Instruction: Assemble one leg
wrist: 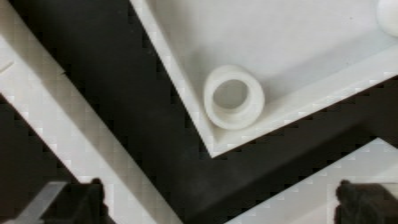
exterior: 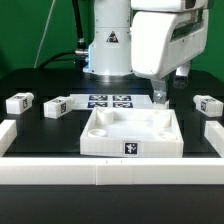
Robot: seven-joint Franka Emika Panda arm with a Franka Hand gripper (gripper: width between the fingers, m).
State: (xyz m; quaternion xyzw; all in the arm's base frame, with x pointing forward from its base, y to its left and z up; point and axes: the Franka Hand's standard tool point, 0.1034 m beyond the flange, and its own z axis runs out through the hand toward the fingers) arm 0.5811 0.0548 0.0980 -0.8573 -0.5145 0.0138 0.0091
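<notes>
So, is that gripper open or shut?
Open. In the wrist view the gripper has its fingertips far apart, nothing gripped between them.

Arm (exterior: 108, 45) rises from its base at the back of the table, white, upright, then reaches forward and toward the exterior view's right. Wrist housing (exterior: 160, 40) is large, white and pointed straight down. Gripper (exterior: 158, 96) hangs below it, low over the table; the exterior view shows a silver metal bracket and a dark finger beside it. Wrist view: two dark fingers (wrist: 68, 203) show at the picture's edge, set wide apart, jaws spread. Contact of the tips with any surface: cannot tell.
</notes>
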